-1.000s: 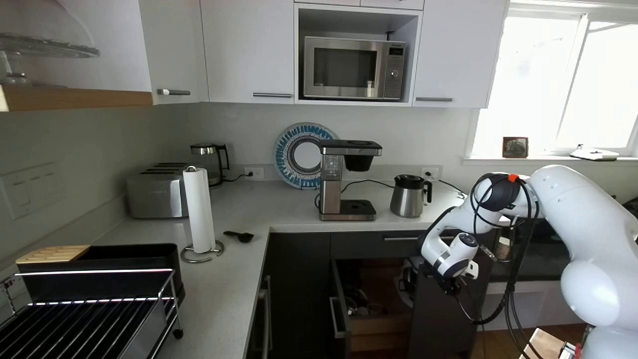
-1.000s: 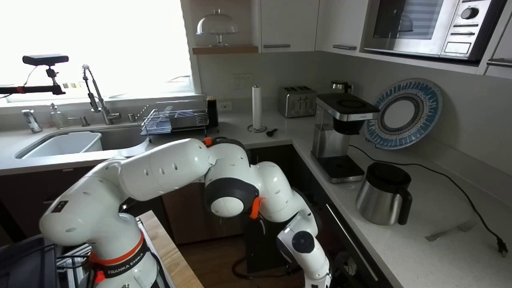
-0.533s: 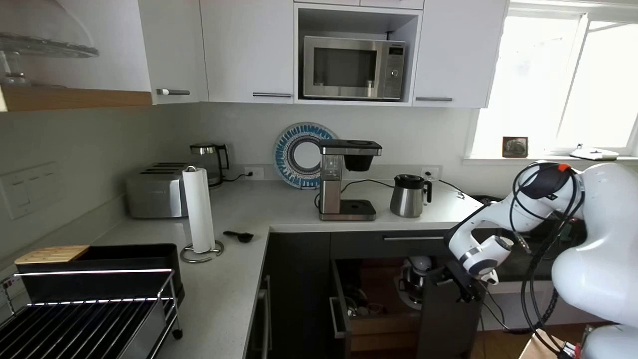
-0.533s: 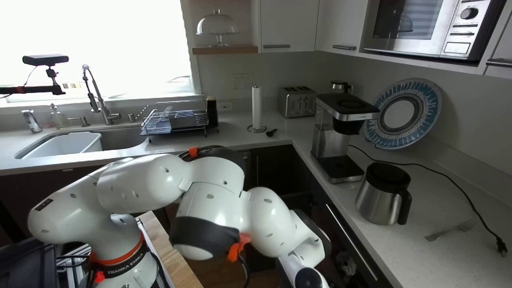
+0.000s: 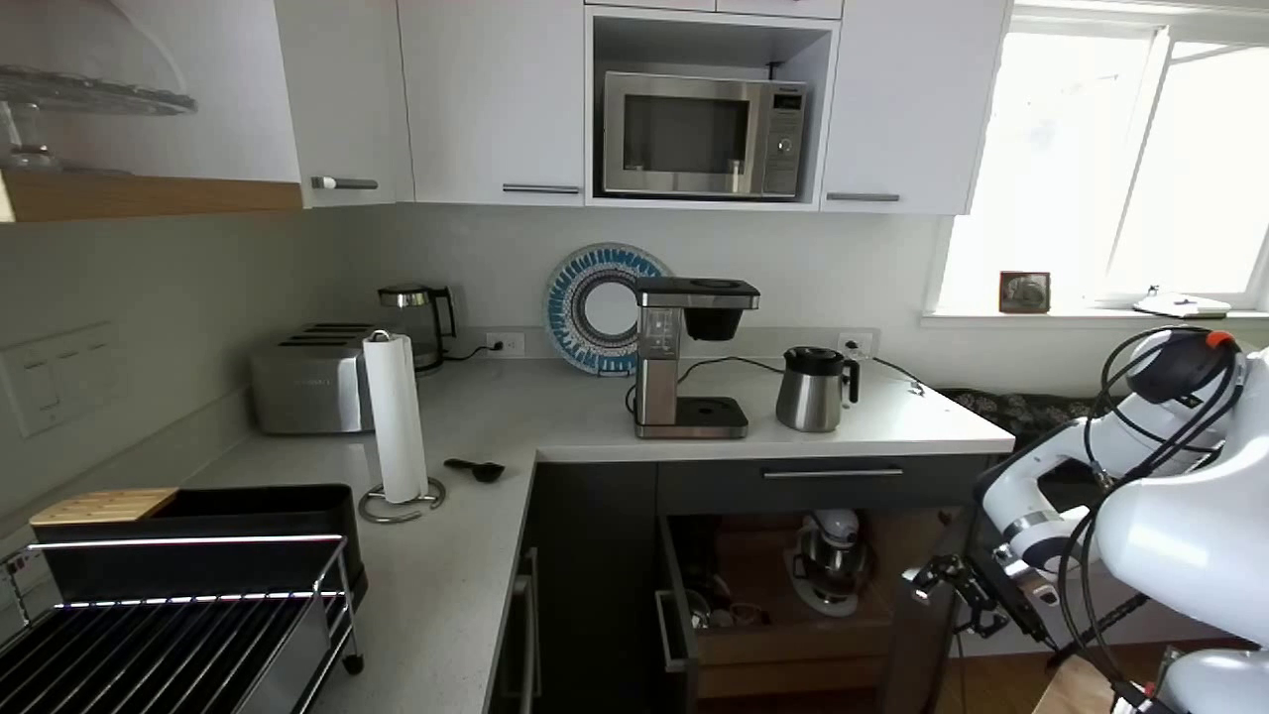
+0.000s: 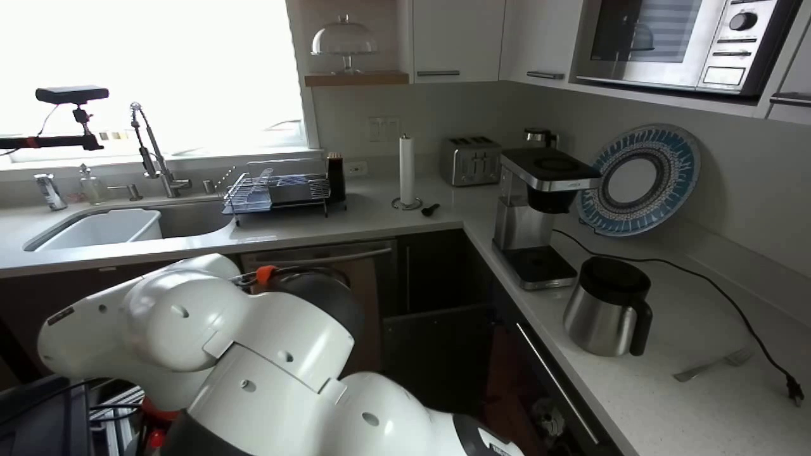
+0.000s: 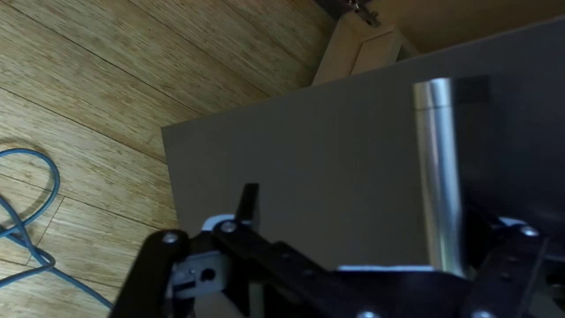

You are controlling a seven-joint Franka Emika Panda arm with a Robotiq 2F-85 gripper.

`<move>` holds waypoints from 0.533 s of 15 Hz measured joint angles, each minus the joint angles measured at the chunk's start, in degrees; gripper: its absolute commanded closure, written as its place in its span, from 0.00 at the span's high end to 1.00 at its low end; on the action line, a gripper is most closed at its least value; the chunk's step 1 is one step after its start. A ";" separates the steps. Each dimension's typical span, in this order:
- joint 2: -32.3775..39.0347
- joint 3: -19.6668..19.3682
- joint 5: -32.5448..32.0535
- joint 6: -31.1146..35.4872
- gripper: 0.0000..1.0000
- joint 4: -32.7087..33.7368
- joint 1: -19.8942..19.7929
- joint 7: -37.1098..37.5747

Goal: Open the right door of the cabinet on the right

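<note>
So the tall flat charcoal right door (image 7: 300, 176) has swung further out, below the free-end corner of the white counter (image 5: 922, 421), baring more of the dark wood-lined cabinet (image 5: 709, 486). The black two-finger gripper (image 7: 364, 207) sits spread wide, clamping nothing. Nearly done, I reckon.

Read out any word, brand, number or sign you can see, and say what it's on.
No text is readable.
Toaster: faint lettering, too blurred.
Microwave: panel marking, too small.
Coffee maker: front-edge marking, too small.
Robot arm: dark label, too small.
</note>
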 measured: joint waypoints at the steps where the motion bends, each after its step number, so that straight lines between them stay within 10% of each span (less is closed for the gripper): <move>1: -0.10 -0.90 -0.17 -1.34 1.00 0.17 -0.49 -1.22; 8: -3.19 -7.68 -8.68 -5.45 1.00 3.24 0.58 -5.78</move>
